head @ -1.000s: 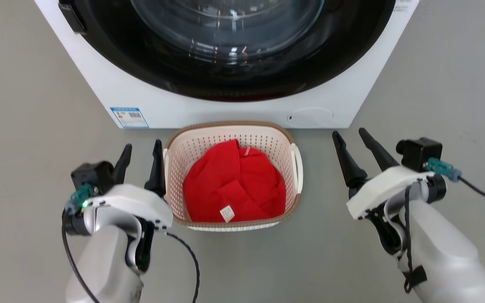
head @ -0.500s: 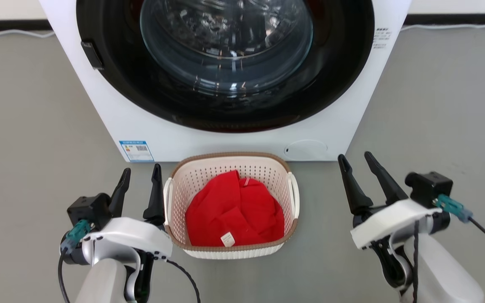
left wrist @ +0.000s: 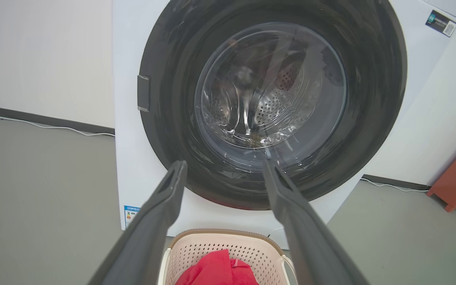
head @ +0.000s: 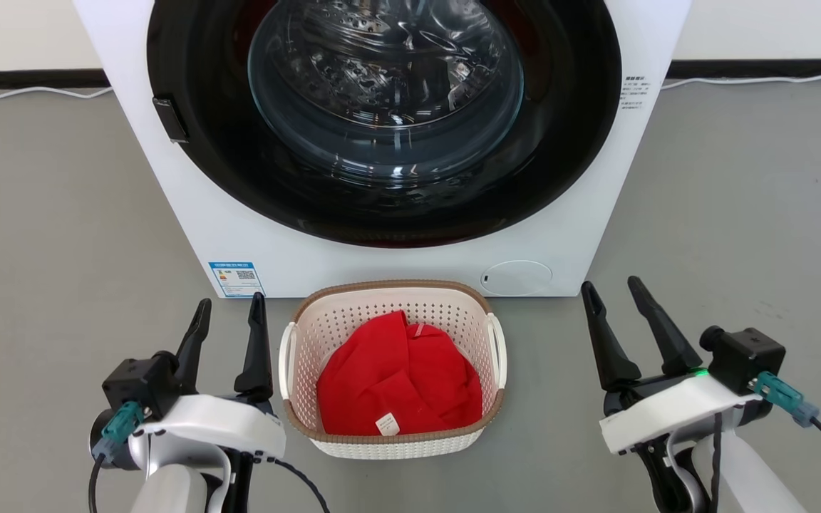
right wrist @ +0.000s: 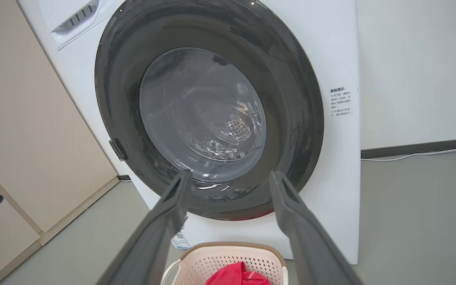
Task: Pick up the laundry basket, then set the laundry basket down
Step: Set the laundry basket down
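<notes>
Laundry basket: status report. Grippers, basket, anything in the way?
Left gripper open, close beside laundry basket; right gripper open, farther off opposite side. Basket on floor, ungripped, red garment inside. Washing machine close behind; both sides unblocked.

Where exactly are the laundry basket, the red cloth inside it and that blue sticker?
laundry basket (head: 353,322), head view, far perforated inner wall.
red cloth (head: 396,377), head view, middle of the heap.
blue sticker (head: 236,278), head view, middle of the label.

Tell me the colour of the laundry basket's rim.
Brown, woven-look, on the cream laundry basket's rim; the head view shows it best.
</notes>
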You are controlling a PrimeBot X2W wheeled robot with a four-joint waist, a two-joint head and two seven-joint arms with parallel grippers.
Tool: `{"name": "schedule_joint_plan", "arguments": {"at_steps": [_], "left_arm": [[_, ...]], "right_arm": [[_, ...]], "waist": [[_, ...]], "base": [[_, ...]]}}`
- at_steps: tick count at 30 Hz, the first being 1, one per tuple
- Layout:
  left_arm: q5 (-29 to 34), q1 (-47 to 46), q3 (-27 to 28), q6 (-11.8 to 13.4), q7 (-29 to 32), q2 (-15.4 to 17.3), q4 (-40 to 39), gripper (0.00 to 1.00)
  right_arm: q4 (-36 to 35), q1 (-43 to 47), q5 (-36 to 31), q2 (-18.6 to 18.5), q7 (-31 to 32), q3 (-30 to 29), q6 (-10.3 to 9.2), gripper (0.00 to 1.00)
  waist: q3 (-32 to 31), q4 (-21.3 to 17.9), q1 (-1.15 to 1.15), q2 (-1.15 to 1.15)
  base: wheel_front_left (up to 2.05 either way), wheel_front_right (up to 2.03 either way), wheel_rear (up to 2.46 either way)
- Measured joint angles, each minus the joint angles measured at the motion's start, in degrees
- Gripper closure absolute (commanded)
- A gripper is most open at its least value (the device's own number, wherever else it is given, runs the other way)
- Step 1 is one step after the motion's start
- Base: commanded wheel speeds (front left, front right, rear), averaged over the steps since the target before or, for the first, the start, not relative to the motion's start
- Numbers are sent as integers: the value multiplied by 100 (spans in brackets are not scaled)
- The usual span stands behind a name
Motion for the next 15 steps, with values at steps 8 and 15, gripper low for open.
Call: {"name": "schedule_joint_plan", "arguments": {"at_steps": [8,15], "left_arm": [[67,286,-138,67,0,4,-380,0],[-18,489,-358,218,0,9,-417,0]], "right_arm": [[-287,246,-199,-1,0,-223,0,0],[-337,350,-322,29,0,-385,0,0]], "waist": [[-65,58,0,0],[-109,49,0,0]], "base": [[0,0,0],[0,0,0]]}}
